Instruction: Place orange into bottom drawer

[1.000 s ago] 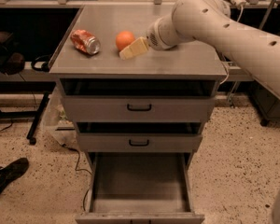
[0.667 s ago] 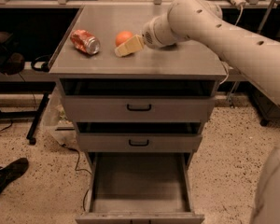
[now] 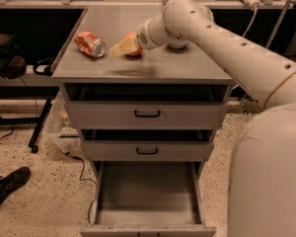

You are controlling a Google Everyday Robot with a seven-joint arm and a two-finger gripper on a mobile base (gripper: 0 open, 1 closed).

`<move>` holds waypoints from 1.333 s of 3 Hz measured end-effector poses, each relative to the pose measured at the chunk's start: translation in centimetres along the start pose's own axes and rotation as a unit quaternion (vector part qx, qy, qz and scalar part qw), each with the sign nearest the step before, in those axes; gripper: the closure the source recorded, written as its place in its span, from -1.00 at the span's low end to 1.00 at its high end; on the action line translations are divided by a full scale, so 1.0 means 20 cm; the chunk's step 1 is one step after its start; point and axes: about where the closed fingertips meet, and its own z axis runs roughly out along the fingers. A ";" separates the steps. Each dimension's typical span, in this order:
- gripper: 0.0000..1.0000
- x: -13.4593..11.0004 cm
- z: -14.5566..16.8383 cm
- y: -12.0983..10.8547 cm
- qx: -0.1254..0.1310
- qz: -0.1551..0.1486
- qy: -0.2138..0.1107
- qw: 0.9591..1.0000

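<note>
The orange point(image 3: 134, 52) lies on the grey cabinet top point(image 3: 187, 65), right of its middle-left area. My gripper point(image 3: 122, 47) reaches in from the right on the white arm point(image 3: 222, 43) and sits right at the orange, covering its front and left side. The orange rests on the cabinet top. The bottom drawer point(image 3: 148, 196) is pulled out wide below, its flat grey floor bare.
An orange-red soda can point(image 3: 90, 43) lies on its side left of the gripper. Two shut drawers with black handles, upper point(image 3: 147, 113) and lower point(image 3: 147, 150), sit above the open one. A dark shoe point(image 3: 10, 184) is on the floor at left.
The gripper has slid left along the cabinet top and now covers much of the orange. The arm fills more of the right side. The can and drawers have not moved.
</note>
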 end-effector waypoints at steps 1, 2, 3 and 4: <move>-1.00 -0.03 0.12 0.01 -0.020 -0.001 -0.001 1.000; -0.64 -0.02 0.23 0.03 -0.037 -0.002 0.018 0.999; -0.18 -0.02 0.24 0.03 -0.039 -0.003 0.027 0.999; 0.29 -0.04 0.22 0.03 -0.039 -0.003 0.027 0.999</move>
